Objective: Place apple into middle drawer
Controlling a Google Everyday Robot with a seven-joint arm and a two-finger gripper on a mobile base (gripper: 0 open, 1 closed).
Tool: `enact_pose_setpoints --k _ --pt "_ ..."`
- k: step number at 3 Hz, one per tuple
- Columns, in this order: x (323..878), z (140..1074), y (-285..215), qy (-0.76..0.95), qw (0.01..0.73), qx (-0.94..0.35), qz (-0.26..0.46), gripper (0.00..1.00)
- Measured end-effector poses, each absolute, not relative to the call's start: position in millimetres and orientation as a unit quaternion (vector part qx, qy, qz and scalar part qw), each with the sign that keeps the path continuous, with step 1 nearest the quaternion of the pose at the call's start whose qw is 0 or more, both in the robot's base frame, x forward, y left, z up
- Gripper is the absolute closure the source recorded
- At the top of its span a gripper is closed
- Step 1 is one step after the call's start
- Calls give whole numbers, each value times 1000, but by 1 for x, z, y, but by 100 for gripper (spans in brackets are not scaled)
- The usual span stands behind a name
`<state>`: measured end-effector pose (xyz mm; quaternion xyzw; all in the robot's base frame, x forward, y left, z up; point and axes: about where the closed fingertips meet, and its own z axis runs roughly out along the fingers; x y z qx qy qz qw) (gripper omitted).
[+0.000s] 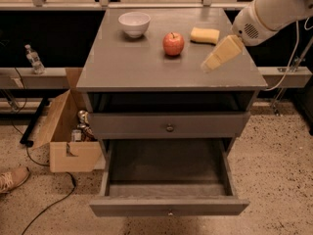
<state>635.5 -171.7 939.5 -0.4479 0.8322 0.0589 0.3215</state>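
The red apple (173, 44) stands on top of the grey cabinet (122, 67), near the back middle. The middle drawer (168, 207) is pulled open, and its dark interior holds nothing that I can see. My gripper (215, 58) hangs over the right part of the cabinet top, right of and a little nearer than the apple, apart from it. It holds nothing that I can see.
A white bowl (134, 23) stands at the back left of the top. A yellow sponge (205, 35) lies at the back right, just behind the gripper. An open cardboard box (68, 131) and a shoe (12, 178) are on the floor to the left.
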Motion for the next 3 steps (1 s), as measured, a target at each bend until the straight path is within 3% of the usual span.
enact_pose_setpoints --k 1,2,3 --pt "665 926 -169 838 345 -415 77 0" --pt "752 880 -134 843 391 -360 84 0" --pt "752 879 -133 842 392 -360 85 0"
